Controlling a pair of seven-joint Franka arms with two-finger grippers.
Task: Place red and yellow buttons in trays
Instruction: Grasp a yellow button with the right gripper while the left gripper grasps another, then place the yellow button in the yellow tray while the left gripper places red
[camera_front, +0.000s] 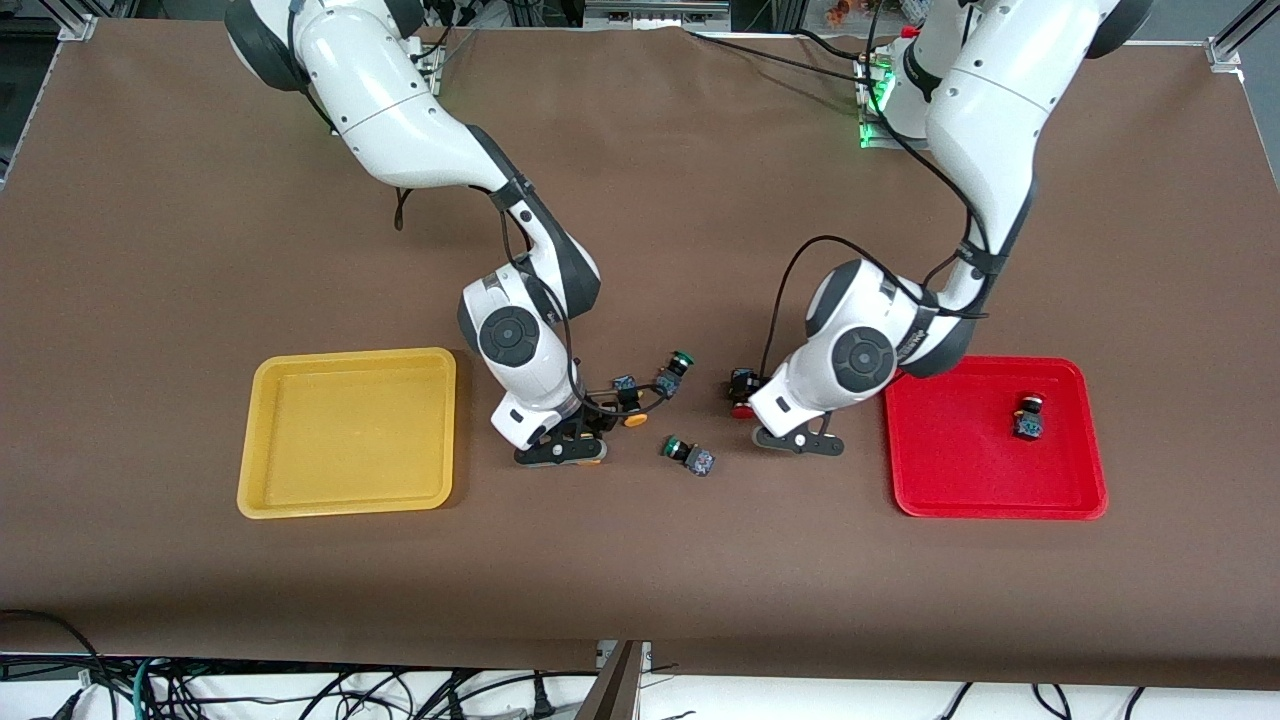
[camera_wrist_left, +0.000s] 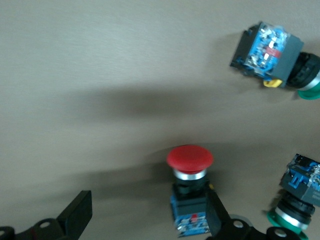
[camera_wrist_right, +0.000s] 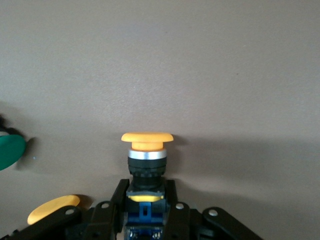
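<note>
My right gripper (camera_front: 575, 445) (camera_wrist_right: 145, 200) is shut on the dark body of a yellow-capped button (camera_wrist_right: 147, 138) (camera_front: 591, 459), low over the table beside the yellow tray (camera_front: 262, 440), which holds nothing. A second yellow button (camera_front: 633, 419) (camera_wrist_right: 52, 209) lies close by. My left gripper (camera_front: 770, 420) (camera_wrist_left: 147, 212) is open and low around a red-capped button (camera_wrist_left: 190, 159) (camera_front: 742, 398). That button sits close against one finger (camera_wrist_left: 219, 216), and the other finger (camera_wrist_left: 76, 218) stands well apart. Another red button (camera_front: 1028, 415) lies in the red tray (camera_front: 940, 480).
Two green-capped buttons lie between the arms. One (camera_front: 675, 372) (camera_wrist_left: 270, 50) is farther from the front camera. The other (camera_front: 688, 455) (camera_wrist_left: 297, 200) is nearer to it, close to my left gripper. Brown cloth (camera_front: 640, 560) covers the table.
</note>
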